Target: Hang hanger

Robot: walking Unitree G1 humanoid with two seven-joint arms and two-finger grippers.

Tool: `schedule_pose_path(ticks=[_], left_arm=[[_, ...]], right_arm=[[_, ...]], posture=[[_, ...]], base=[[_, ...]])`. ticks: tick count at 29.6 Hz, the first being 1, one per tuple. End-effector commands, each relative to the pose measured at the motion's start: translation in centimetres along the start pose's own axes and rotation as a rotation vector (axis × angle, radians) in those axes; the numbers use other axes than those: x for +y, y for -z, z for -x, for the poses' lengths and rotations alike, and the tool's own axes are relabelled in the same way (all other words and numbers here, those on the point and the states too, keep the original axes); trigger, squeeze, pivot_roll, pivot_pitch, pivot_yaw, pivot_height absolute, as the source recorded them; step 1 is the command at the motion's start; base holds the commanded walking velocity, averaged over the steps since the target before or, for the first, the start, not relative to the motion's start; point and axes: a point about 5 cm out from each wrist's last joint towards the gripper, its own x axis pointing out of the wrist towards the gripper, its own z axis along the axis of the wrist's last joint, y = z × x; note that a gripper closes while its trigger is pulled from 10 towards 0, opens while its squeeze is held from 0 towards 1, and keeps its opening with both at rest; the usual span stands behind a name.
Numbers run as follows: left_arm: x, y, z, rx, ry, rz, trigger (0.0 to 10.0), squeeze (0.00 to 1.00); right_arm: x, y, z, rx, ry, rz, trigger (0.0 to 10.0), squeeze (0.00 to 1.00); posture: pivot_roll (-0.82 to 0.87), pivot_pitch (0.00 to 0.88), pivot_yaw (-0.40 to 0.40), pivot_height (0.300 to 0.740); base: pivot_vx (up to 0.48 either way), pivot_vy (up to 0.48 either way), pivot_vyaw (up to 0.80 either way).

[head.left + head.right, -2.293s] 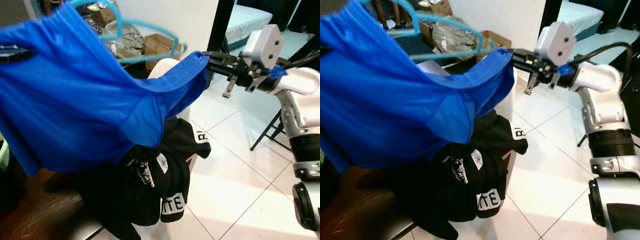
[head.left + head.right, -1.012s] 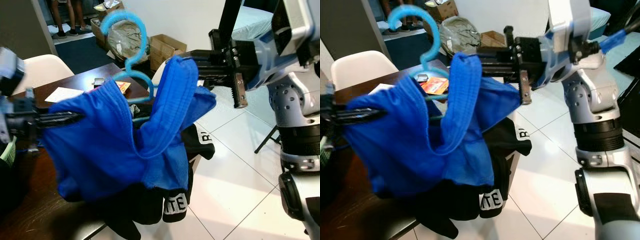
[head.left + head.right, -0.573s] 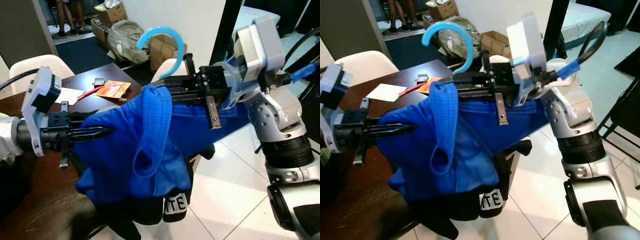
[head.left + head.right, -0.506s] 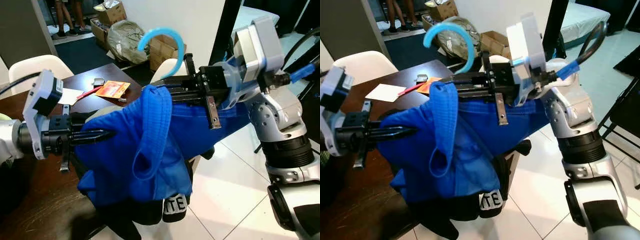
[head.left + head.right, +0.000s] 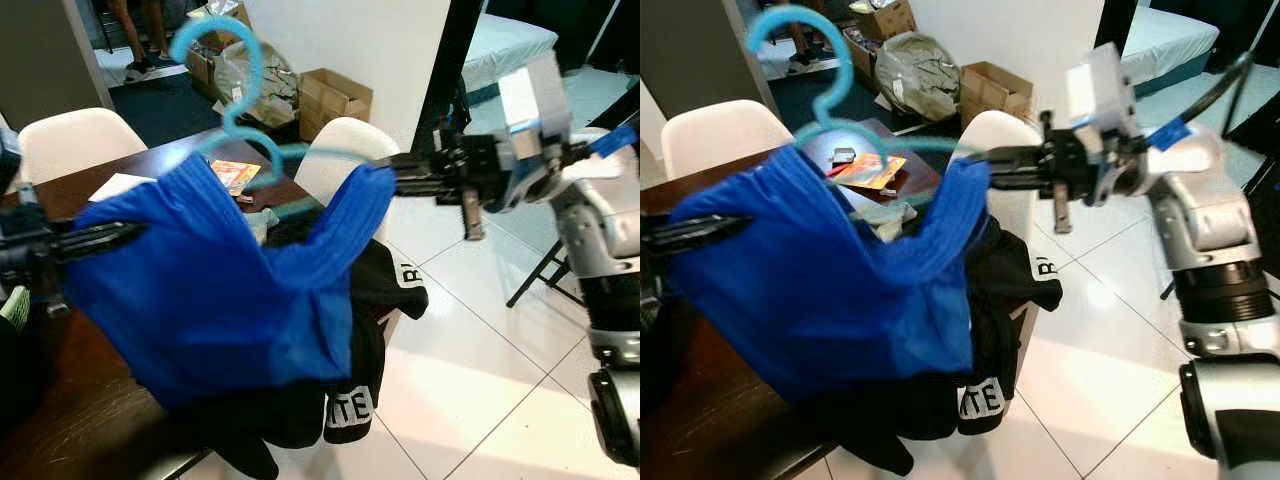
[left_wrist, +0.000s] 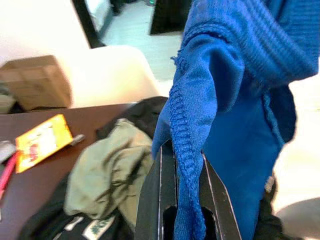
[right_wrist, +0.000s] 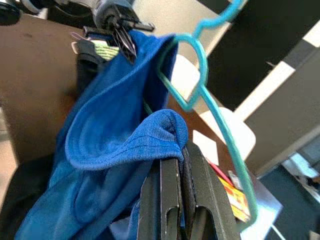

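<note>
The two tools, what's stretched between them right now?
The blue garment, threaded on the light-blue hanger, spans from the left tool to the right tool, seen in both eye views.

Home: dining table [image 5: 90,420], white chairs [image 5: 75,140], bed [image 5: 505,45].

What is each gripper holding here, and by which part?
Both hold the blue shorts by the waistband: left gripper at one end, right gripper at the other.

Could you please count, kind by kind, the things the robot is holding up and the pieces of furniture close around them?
Blue garment: 1
Light blue hanger: 1
Grippers pinching the garment: 2, left gripper, right gripper
White chairs: 2
Dark wooden table: 1
Total: 7
</note>
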Motion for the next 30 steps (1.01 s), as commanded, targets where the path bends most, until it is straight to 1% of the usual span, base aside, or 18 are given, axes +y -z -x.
schedule_pose_path(ticks=[1, 3, 5, 8, 10, 13, 15, 16, 19, 20, 22, 23, 24, 25, 26, 28, 29, 30], left_arm=[[0.1, -0.6, 0.5, 0.009, -0.011, -0.020, 10.0, 0.00], [-0.1, -0.7, 0.8, 0.000, -0.009, -0.011, 10.0, 0.00], [-1.0, -0.4, 0.9, -0.001, 0.034, 0.005, 10.0, 0.00], [-1.3, -0.3, 0.9, -0.004, 0.048, 0.011, 10.0, 0.00], [-1.9, -0.8, 1.2, -0.034, 0.088, 0.031, 10.0, 0.00], [-2.2, -1.2, 1.4, -0.052, 0.114, 0.042, 10.0, 0.00], [-2.6, -1.6, 1.9, -0.073, 0.145, 0.053, 10.0, 0.00], [-2.6, -1.6, 1.9, -0.073, 0.145, 0.053, 10.0, 0.00], [-2.6, -1.7, 2.7, -0.075, 0.127, 0.058, 10.0, 0.00], [-2.6, -1.7, 2.7, -0.075, 0.127, 0.058, 10.0, 0.00], [-2.7, -1.7, 3.1, -0.079, 0.118, 0.063, 10.0, 0.00], [-2.7, -1.7, 3.1, -0.079, 0.118, 0.063, 10.0, 0.00], [-2.9, -1.7, 3.2, -0.083, 0.116, 0.068, 10.0, 0.00], [-2.9, -1.7, 3.2, -0.083, 0.116, 0.068, 10.0, 0.00], [-3.1, -1.6, 3.3, -0.085, 0.125, 0.079, 10.0, 0.00], [-3.1, -1.6, 3.3, -0.085, 0.125, 0.079, 10.0, 0.00], [-3.6, -1.4, 3.3, -0.081, 0.149, 0.099, 10.0, 0.00], [-3.6, -1.4, 3.3, -0.081, 0.149, 0.099, 10.0, 0.00]], right_arm=[[-0.2, -0.1, 0.5, 0.009, 0.025, 0.015, 0.0, 0.00], [-0.2, 0.0, 0.8, 0.017, 0.039, 0.012, 0.0, 0.00], [-0.1, 0.3, 0.9, 0.022, 0.040, 0.003, 0.0, 0.00], [0.0, 0.4, 0.9, 0.024, 0.037, 0.000, 0.0, 0.00], [-0.3, 0.7, 1.0, 0.036, 0.043, -0.002, 0.0, 0.00], [-0.5, 0.8, 1.1, 0.046, 0.053, 0.000, 0.0, 0.00], [-0.8, 1.4, 1.7, 0.086, 0.085, 0.001, 0.0, 0.00], [-0.8, 1.4, 1.7, 0.086, 0.085, 0.001, 0.0, 0.00], [-1.3, 2.5, 3.1, 0.160, 0.145, -0.011, 0.0, 0.00], [-1.3, 2.5, 3.1, 0.160, 0.145, -0.011, 0.0, 0.00], [-1.5, 3.0, 4.0, 0.183, 0.192, -0.026, 0.0, 0.00], [-1.5, 3.0, 4.0, 0.183, 0.192, -0.026, 0.0, 0.00], [-1.6, 3.3, 4.6, 0.190, 0.221, -0.037, 0.0, 0.00], [-1.6, 3.3, 4.6, 0.190, 0.221, -0.037, 0.0, 0.00], [-1.6, 3.5, 4.9, 0.187, 0.245, -0.049, 0.0, 0.00], [-1.6, 3.5, 4.9, 0.187, 0.245, -0.049, 0.0, 0.00], [-1.7, 3.6, 5.1, 0.178, 0.258, -0.056, 0.0, 0.00], [-1.7, 3.6, 5.1, 0.178, 0.258, -0.056, 0.0, 0.00]], posture=[[0.07, 0.055, -0.046, 0.740], [0.07, 0.055, -0.046, 0.740], [0.07, 0.052, -0.050, 0.740], [0.07, 0.051, -0.055, 0.740], [0.07, 0.053, -0.061, 0.740], [0.07, 0.053, -0.061, 0.740], [0.07, 0.057, -0.066, 0.740], [0.07, 0.057, -0.066, 0.740], [0.07, 0.062, -0.072, 0.740], [0.07, 0.062, -0.072, 0.740], [0.07, 0.062, -0.072, 0.740], [0.07, 0.062, -0.072, 0.740], [0.07, 0.064, -0.075, 0.740], [0.07, 0.064, -0.075, 0.740], [0.07, 0.066, -0.076, 0.740], [0.07, 0.066, -0.076, 0.740], [0.07, 0.067, -0.075, 0.740], [0.07, 0.067, -0.075, 0.740]], base=[[0.000, 0.000, 0.00], [0.000, 0.000, 0.00], [0.000, 0.000, 0.00], [0.000, 0.000, 0.00], [0.000, 0.000, 0.00], [0.000, 0.000, 0.00], [0.000, 0.000, 0.00], [0.000, 0.000, 0.00], [0.000, 0.000, 0.00], [0.000, 0.000, 0.00], [0.000, 0.000, 0.00], [0.000, 0.000, 0.00], [0.000, 0.000, 0.00], [0.000, 0.000, 0.00], [0.000, 0.000, 0.00], [0.000, 0.000, 0.00], [0.000, 0.000, 0.00], [0.000, 0.000, 0.00]])
